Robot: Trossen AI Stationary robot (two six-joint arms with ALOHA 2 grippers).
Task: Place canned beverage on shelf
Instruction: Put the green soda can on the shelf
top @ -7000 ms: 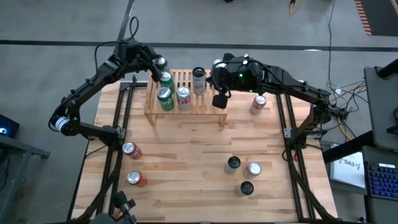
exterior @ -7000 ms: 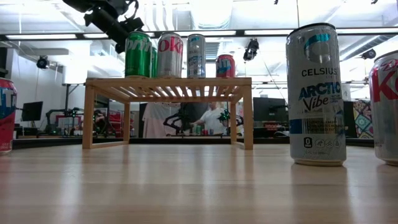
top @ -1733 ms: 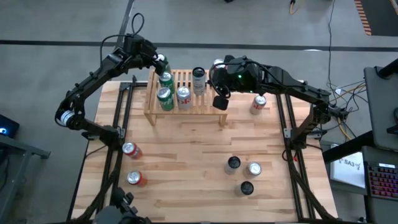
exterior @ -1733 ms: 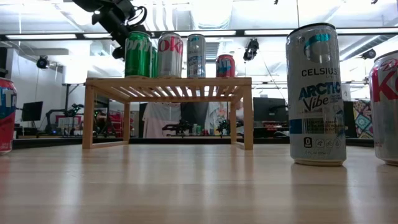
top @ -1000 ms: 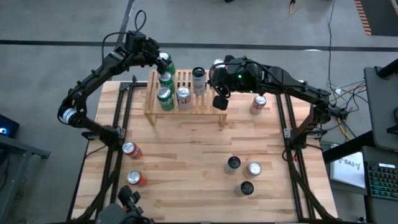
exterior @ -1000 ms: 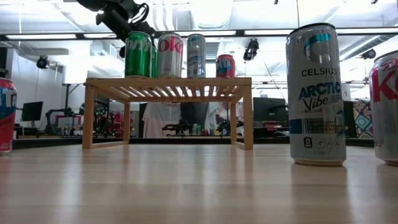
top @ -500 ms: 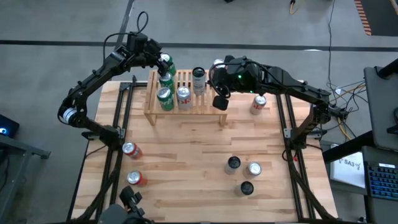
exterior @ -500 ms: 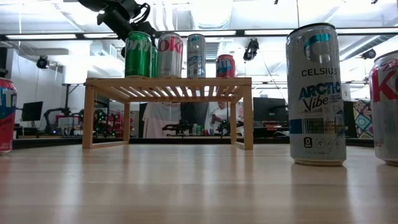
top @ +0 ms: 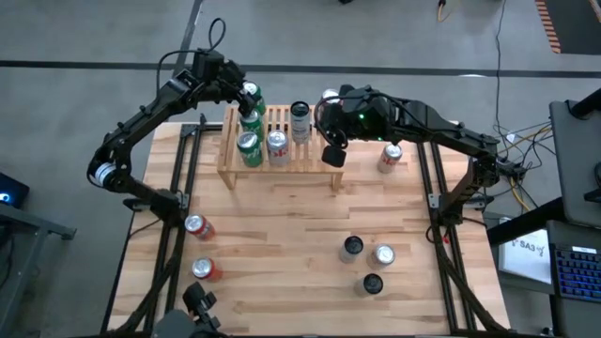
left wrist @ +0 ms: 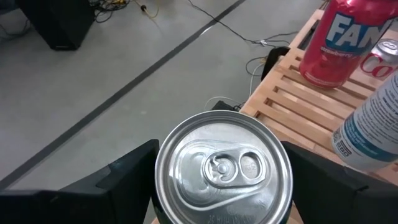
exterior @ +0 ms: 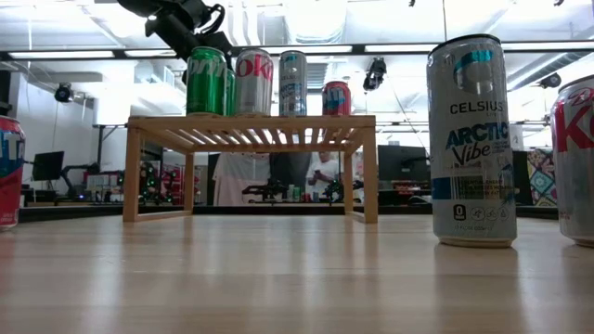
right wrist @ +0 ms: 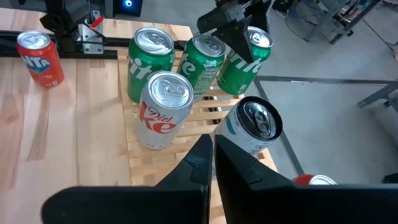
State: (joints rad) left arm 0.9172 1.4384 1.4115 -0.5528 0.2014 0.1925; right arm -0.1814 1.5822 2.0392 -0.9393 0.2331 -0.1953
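Shelf (top: 282, 150) back corner: green can (left wrist: 222, 169) between left pincer (left wrist: 217, 180) fingers

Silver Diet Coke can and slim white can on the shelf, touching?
Apart. Right wrist view shows bare shelf slats between Diet Coke can and slim white can.

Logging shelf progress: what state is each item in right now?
Left end effector: around a green can at the shelf's back corner.
Right end effector: shut, empty, above the shelf.
Diet Coke can: upright on shelf.
Fanta can: standing on the table.
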